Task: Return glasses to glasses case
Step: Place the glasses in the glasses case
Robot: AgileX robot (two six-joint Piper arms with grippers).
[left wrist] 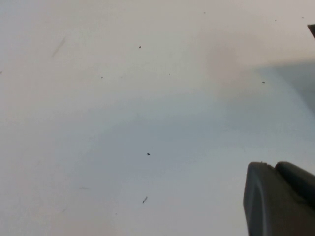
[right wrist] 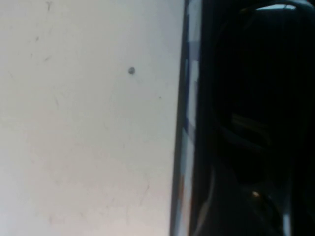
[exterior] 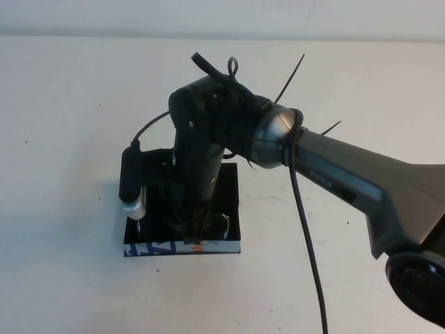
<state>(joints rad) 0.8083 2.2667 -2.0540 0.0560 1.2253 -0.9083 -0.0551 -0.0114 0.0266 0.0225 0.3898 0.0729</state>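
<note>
One right hand (exterior: 193, 233) reaches into the glasses case (exterior: 182, 247); left hand (left wrist: 280, 199) apart.

Bright, even light falls from overhead, casting a soft shadow left of the glasses case (exterior: 182, 209). Both wrist views look hazy, the right one nearly black inside the case.

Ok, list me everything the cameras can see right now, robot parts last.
black rectangular glasses case: one, black with a white front edge printed blue and orange, on the table's centre, under the right arm.
black thick-framed glasses: one, black, only partly visible inside the case, mostly hidden by the arm.
white table: one, white, fills all views.
right gripper: one, black, lowered into the case near its front edge.
left gripper: one, dark grey, above bare table, unseen from the high view.
</note>
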